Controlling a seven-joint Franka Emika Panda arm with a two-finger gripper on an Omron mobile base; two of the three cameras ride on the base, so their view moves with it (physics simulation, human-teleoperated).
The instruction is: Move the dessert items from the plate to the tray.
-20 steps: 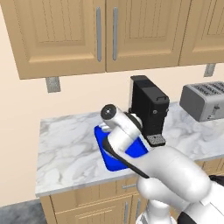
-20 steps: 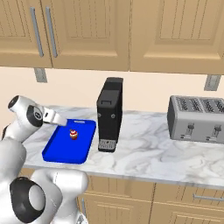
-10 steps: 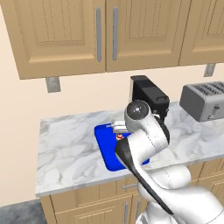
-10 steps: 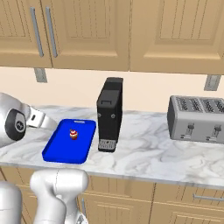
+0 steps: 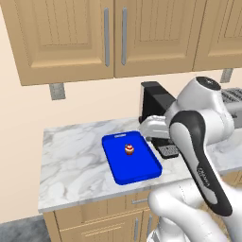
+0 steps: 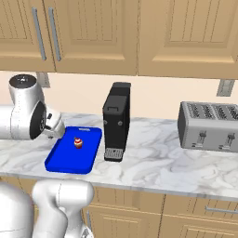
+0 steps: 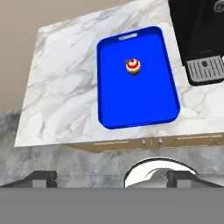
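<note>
Hovering high above the counter [image 7: 61, 87], gripper [image 7: 111, 177] with fingers [image 7: 41, 177] spread wide, holding nothing. Farther out, sitting upright in the tray [image 7: 153, 109]: the cupcake [image 7: 133, 66], near the handle end. Probably light, tiny, crumbly; pinching gently across the base looking safest. Beyond, standing beside the tray: the coffee machine [image 7: 197, 39].

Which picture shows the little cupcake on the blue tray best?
The hand view: it looks straight down on the cupcake, sitting unobstructed in the blue tray. Both base views show it smaller, at a slant.
</note>
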